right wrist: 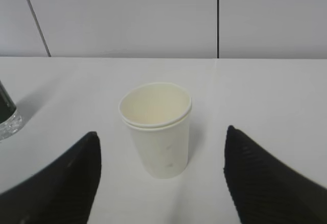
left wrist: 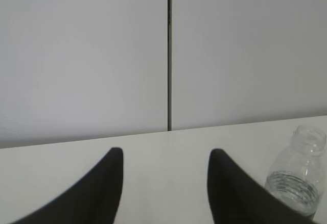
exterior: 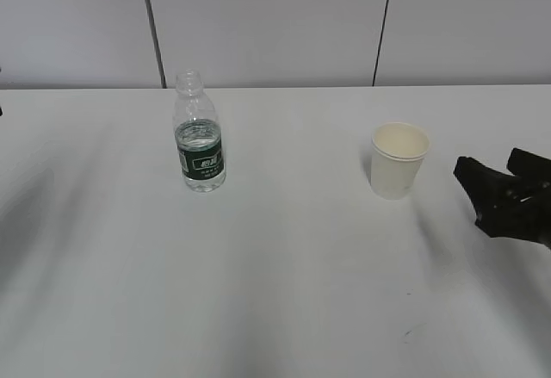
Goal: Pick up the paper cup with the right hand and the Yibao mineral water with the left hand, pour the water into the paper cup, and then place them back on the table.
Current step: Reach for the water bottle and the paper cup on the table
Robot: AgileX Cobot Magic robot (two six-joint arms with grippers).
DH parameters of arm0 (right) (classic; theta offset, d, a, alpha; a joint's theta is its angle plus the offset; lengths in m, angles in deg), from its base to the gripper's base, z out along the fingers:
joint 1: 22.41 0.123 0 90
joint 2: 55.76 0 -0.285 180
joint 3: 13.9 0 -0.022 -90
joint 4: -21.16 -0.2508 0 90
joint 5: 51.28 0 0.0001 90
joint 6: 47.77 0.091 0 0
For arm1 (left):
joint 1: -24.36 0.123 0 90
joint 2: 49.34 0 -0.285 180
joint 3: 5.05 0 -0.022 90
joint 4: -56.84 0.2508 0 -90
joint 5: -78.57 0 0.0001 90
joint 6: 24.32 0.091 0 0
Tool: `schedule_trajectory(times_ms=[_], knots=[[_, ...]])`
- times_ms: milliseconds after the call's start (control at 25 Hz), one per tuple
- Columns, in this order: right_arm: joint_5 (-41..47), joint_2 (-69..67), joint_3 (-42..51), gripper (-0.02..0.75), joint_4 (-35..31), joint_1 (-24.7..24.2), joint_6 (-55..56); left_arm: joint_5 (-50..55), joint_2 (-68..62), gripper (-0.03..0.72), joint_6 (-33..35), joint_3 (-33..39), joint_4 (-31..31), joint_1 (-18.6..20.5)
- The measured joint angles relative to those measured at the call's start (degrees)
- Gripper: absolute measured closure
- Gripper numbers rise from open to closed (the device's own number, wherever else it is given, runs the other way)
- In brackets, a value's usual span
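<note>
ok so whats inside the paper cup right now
Nothing visible: the paper cup shows only bare cream inner wall. Its very bottom is hidden behind the near rim, so a little liquid can't be ruled out.

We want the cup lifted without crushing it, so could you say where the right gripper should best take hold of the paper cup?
Probably around the mid wall of the paper cup, from the side, level with the table. It stands upright and empty, open mouth up, and tapers downward. The right gripper is open and already faces it, with a finger on either side and nothing between.

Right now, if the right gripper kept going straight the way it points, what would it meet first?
The paper cup: it stands upright, centred ahead of the right gripper, whose jaws are open. How far ahead is unclear.
</note>
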Motion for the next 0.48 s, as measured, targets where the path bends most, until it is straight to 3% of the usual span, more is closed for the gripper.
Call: schedule_trajectory(times_ms=[480], knots=[[0.0, -2.8, 0.0, 0.153, 0.1, 0.0, 0.0, 0.2, 0.0, 0.346, 0.0, 0.0, 0.0, 0.0]])
